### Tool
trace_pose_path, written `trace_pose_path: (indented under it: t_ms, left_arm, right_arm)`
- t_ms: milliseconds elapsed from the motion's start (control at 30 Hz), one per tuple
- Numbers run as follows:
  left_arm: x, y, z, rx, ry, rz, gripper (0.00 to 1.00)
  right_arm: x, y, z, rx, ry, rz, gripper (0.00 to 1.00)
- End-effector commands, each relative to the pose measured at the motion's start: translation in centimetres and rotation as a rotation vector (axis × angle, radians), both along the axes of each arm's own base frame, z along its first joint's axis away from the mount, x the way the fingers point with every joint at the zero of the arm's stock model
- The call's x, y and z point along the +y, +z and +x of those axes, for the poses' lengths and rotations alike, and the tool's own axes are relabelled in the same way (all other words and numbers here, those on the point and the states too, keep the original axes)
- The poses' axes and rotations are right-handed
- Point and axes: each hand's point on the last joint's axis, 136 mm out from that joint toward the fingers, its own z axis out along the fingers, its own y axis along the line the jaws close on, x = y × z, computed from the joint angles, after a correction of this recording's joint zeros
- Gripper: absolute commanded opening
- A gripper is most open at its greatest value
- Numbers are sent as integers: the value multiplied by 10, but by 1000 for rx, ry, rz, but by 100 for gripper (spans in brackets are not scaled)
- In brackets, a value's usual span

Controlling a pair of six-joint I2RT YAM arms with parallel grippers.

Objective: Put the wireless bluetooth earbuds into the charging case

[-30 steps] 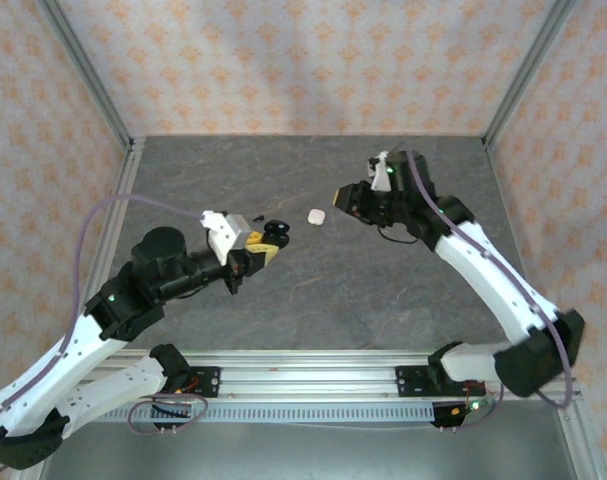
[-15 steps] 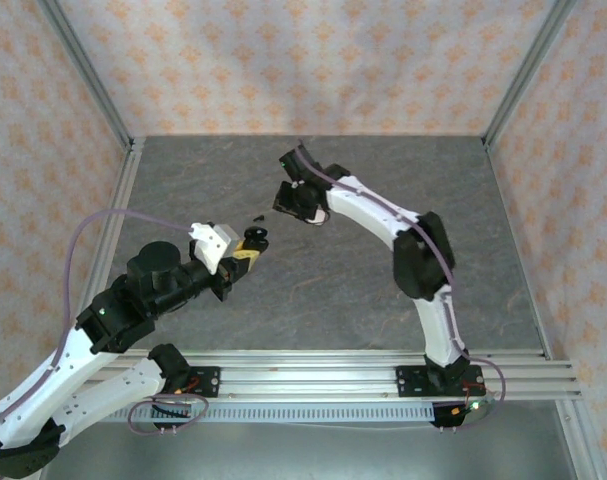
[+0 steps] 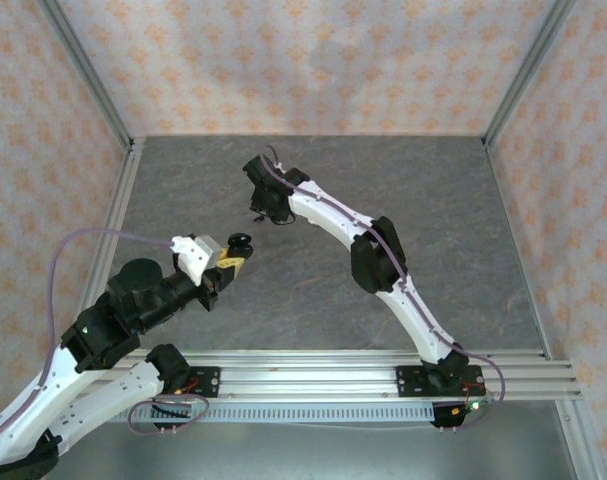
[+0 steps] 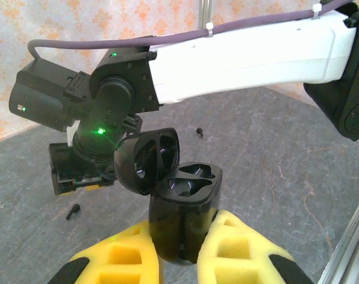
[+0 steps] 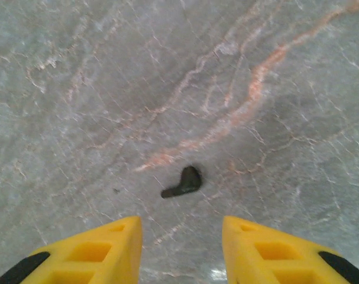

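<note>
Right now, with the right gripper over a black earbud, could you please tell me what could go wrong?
1. The earbud is tiny and lies flat beneath the open right gripper; closing off-centre might flick it away.
2. The right arm hangs close to the open case held in the left gripper; a careless swing could knock its lid.

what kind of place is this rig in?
Looks like an enclosed lab test cell, not a home: aluminium frame posts, patterned wall panels round a grey stone-look table, left arm and right arm bolted to a rail.
</note>
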Motion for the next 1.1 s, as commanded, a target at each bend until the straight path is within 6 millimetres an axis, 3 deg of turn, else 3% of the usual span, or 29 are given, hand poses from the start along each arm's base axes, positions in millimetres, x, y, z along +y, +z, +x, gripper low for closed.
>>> trace_pose_path:
  t_ms: [0, 600, 833, 1067]
  left_arm:
    - [4, -5, -1, 8, 16, 7, 0]
    - [4, -5, -7, 11, -8, 4, 0]
    - [9, -4, -10, 9, 4, -13, 0]
    - [10, -4, -13, 15, 1, -23, 0]
  right_arm:
    - [-10, -13, 6, -19, -72, -68, 41]
    - [13, -44, 16, -51, -96, -47, 42]
    - [16, -61, 2, -17, -35, -100, 40]
    - [18, -74, -13, 43, 45, -109, 27]
